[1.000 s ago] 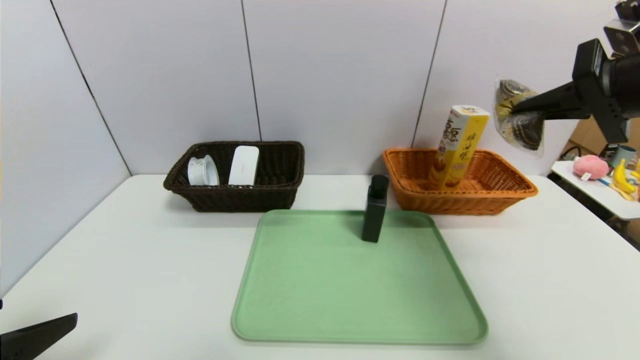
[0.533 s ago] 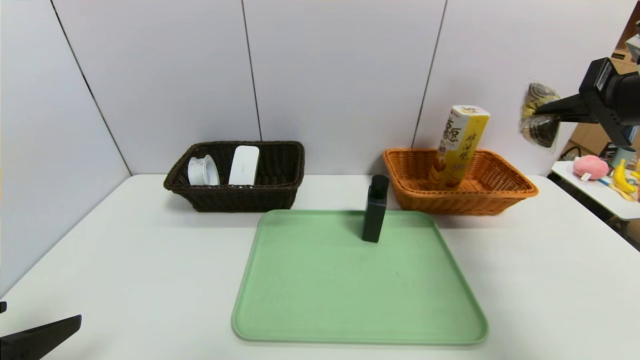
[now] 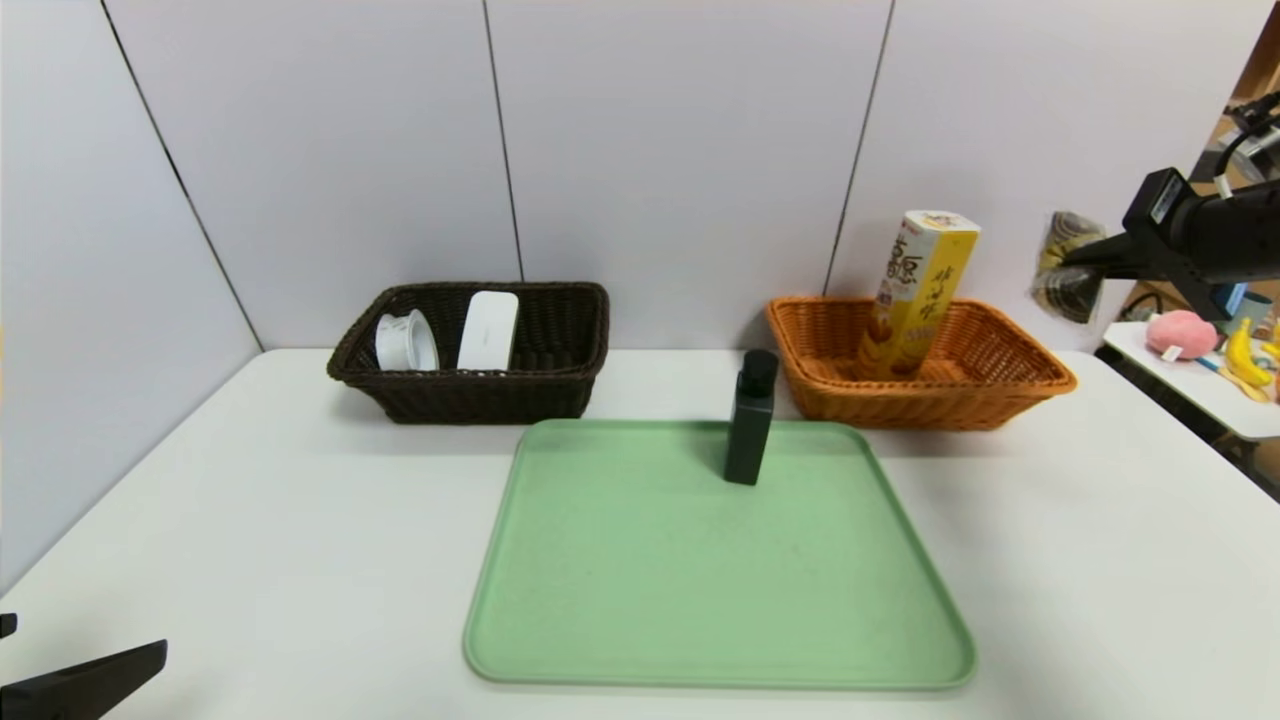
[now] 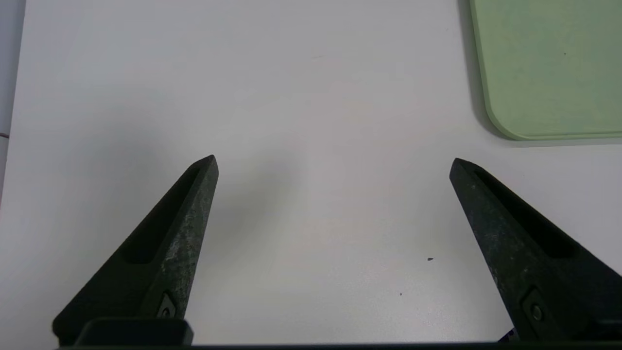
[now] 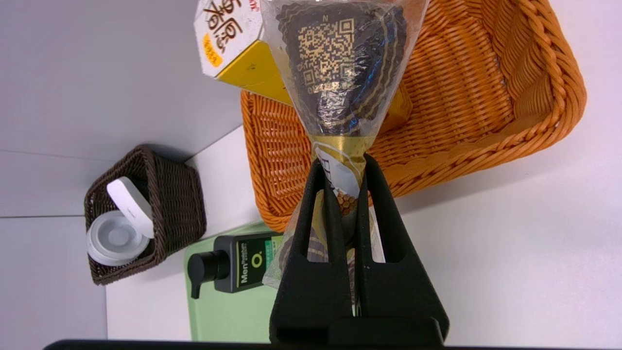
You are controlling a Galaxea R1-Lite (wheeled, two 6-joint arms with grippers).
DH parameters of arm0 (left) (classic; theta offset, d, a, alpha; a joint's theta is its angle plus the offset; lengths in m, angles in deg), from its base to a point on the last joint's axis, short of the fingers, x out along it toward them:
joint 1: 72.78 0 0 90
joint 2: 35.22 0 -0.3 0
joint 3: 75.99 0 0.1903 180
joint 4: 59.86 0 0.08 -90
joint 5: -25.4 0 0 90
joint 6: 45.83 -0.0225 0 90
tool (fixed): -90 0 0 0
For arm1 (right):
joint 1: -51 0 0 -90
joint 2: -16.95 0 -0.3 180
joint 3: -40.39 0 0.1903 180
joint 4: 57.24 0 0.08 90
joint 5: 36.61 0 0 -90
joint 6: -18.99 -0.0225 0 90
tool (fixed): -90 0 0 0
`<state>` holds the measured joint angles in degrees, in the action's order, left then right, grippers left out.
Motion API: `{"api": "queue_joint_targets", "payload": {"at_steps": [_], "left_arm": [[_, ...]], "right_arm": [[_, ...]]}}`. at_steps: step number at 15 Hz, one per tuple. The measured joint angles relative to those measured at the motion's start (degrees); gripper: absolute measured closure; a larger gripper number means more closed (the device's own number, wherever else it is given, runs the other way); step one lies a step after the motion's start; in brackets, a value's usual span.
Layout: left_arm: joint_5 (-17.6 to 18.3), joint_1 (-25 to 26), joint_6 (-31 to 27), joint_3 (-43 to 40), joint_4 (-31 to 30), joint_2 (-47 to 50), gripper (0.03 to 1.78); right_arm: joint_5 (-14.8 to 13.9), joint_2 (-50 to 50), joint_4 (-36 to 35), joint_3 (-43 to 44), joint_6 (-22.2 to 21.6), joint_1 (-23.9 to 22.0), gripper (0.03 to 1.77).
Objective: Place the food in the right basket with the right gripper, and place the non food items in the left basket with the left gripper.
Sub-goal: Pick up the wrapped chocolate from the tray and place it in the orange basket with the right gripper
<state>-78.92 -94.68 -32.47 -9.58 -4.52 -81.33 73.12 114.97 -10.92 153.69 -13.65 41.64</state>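
orange basket [image 3: 1010,385] with 1 yellow box [image 3: 920,290]; brown basket [image 3: 560,385] with 2 white items [image 3: 450,335]

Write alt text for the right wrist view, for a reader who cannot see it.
The right gripper is shut on a clear snack packet of dark cookies, held in the air over the orange basket, which holds a yellow box. Beyond are a black pump bottle on a green tray and a dark basket.

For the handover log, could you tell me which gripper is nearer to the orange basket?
Right. The right gripper, shut on the snack packet, hovers up beside the orange basket's right end; the left gripper sits open far across the table, near the tray's front-left corner.
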Motion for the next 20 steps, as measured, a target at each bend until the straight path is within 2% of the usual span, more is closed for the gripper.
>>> {"api": "queue_joint_targets", "payload": {"at_steps": [4, 7, 13, 14, 17, 20], "left_arm": [[-0.45, 0.02, -0.17, 0.3, -0.28, -0.13, 0.12], [-0.44, 0.02, -0.27, 0.56, -0.54, -0.38, 0.12], [-0.41, -0.02, -0.35, 0.65, -0.59, -1.07, 0.12], [-0.37, -0.06, -0.35, 0.65, -0.59, -1.23, 0.12], [-0.33, -0.06, -0.3, 0.59, -0.61, -1.45, 0.12], [-0.33, -0.02, -0.28, 0.56, -0.56, -1.45, 0.12]], "right_arm": [[-0.8, 4.55, -8.13, -1.1, -0.27, -0.13, 1.7], [-2.43, 8.16, -10.62, -1.29, -0.29, -0.3, 1.7], [-2.54, 13.03, -12.96, -1.06, -0.07, -0.67, 1.7], [-2.57, 13.42, -12.98, -1.16, 0.0, -0.61, 1.63], [-2.49, 14.34, -13.79, -0.9, 0.11, -0.48, 1.14], [-2.51, 15.14, -15.74, -0.57, -0.05, -0.48, 0.8]]}}
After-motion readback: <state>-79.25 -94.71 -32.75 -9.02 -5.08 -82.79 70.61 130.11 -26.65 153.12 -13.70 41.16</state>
